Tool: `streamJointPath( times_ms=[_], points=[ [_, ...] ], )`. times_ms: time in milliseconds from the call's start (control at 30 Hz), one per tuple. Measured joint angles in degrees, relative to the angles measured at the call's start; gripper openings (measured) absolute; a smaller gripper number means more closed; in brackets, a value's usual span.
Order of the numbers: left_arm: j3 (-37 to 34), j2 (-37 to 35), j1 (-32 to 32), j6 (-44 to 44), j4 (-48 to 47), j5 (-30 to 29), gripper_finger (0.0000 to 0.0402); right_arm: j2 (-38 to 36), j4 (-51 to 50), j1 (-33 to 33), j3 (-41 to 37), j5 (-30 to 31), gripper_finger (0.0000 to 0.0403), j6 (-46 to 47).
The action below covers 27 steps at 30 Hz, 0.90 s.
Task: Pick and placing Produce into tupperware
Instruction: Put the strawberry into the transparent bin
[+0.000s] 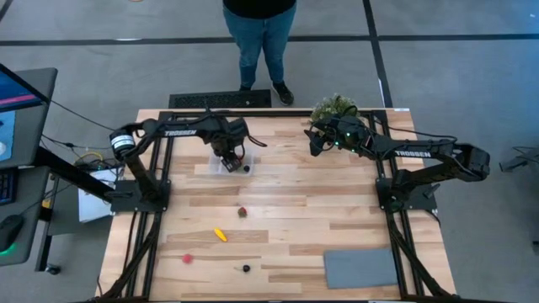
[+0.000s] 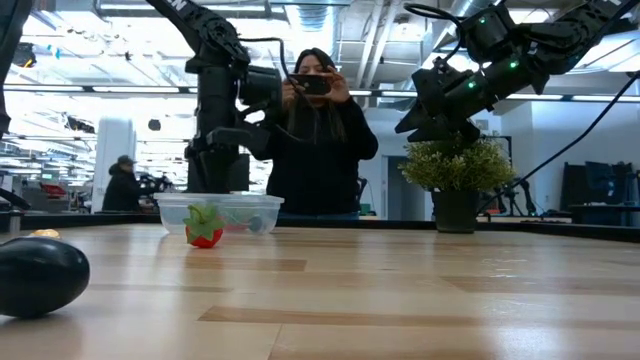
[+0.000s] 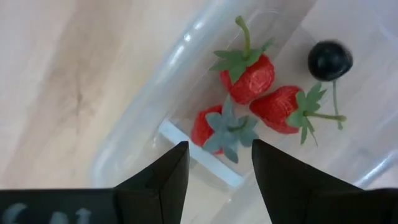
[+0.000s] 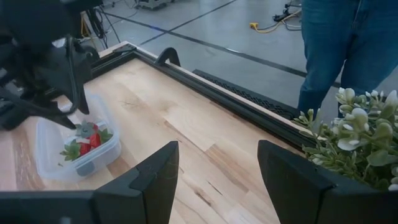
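The left gripper (image 1: 231, 156) is held directly over the tupperware (image 1: 229, 163), which sits at about 11 o'clock from the table's centre in the high view. Its fingers (image 3: 163, 180) are parted by a narrow gap and nothing is gripped between them. In the left wrist view, three strawberries (image 3: 247, 73) are seen lying inside the box, close together, and a dark berry (image 3: 330, 60) is seen just beside them; whether it lies in the box or just outside the wall cannot be told for certain.

Four pieces are left on the table (image 1: 286, 210). A brownish-red piece (image 1: 242, 212) lies near the centre, a yellow piece (image 1: 220, 235) at about 7 o'clock from it, a red piece (image 1: 188, 258) farther out at 8 o'clock near the front edge, and a black berry (image 1: 247, 268) at 6 o'clock.

The right gripper (image 1: 314, 141) is held in the air at about 1 o'clock, just beside the plant (image 1: 333, 108), well apart from the box. Its fingers (image 4: 152, 180) are spread wide and empty.

A grey mat (image 1: 360, 268) lies at 4 o'clock. A person (image 2: 318, 140) stands beyond the far edge, holding up a phone (image 2: 311, 84)
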Motion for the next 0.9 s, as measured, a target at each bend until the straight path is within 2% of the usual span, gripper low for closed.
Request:
streamJointPath(
  times_ms=[167, 333, 533, 767, 900],
  points=[
    [1.39, -4.21, -0.04, -0.01, -1.14, -0.02, 0.0167, 0.0, 0.0, 0.05, 0.0, -0.02, 0.0244, -0.01],
    [2.08, -11.4, -0.1, -0.76, -0.79, 0.61, 0.0167, 0.0, 0.02, 0.13, 0.0, -0.02, 0.0244, -0.02],
    [2.07, -19.0, -1.34, -2.37, -0.68, 8.64, 0.0167, 0.0, 1.17, 0.13, 0.02, -0.02, 0.0244, -2.88],
    [2.07, -20.67, -6.16, -5.66, -0.82, 17.12, 0.017, 0.0, 4.49, 0.13, 0.04, -0.23, 0.0244, -3.01],
    [2.07, -20.67, -11.99, -5.24, 0.36, 15.24, 0.02, 0.0, 4.71, 0.15, 0.04, -0.24, 0.0244, -3.06]
  ],
)
